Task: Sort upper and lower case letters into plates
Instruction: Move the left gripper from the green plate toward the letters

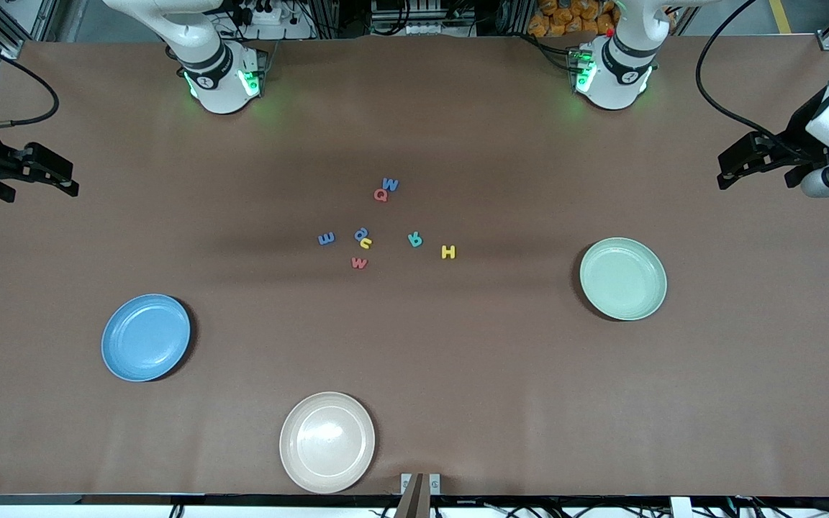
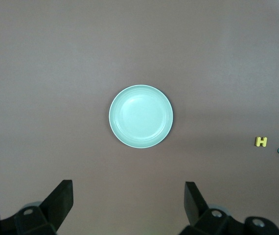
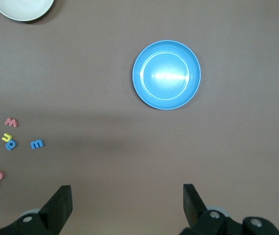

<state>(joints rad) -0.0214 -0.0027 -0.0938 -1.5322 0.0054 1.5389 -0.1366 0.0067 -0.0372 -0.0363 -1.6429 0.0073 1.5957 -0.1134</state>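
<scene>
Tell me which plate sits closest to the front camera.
The cream-beige plate; the blue plate and the mint green plate both lie farther from that camera.

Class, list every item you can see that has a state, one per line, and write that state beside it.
letters: loose on the table, none in a plate
blue plate: empty
mint green plate: empty
cream plate: empty
left hand: open, holding nothing, waiting
right hand: open, holding nothing, waiting
</scene>
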